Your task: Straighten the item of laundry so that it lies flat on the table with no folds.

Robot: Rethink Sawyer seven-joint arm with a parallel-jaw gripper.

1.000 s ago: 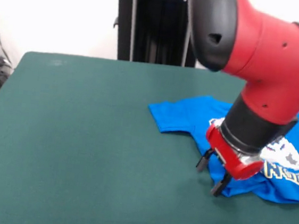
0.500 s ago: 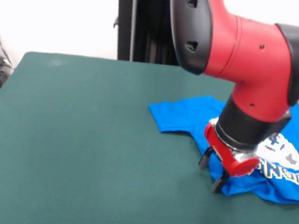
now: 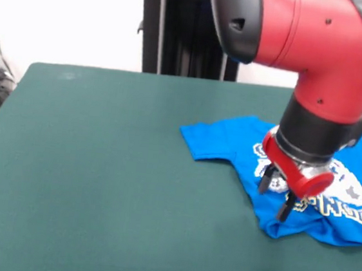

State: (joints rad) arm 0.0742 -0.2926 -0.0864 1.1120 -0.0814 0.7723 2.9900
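Blue T-shirt (image 3: 306,181) lies rumpled at the right of the green tabletop (image 3: 99,178), its near hem folded under. My jaws (image 3: 275,197) hang open above that bunched near-left edge, placed to pinch it flat.

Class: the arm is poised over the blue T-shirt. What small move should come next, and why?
Probably lower the open end effector onto the bunched near edge of the T-shirt and pinch it. The hem there looks folded under, while the table beyond has room for spreading it.
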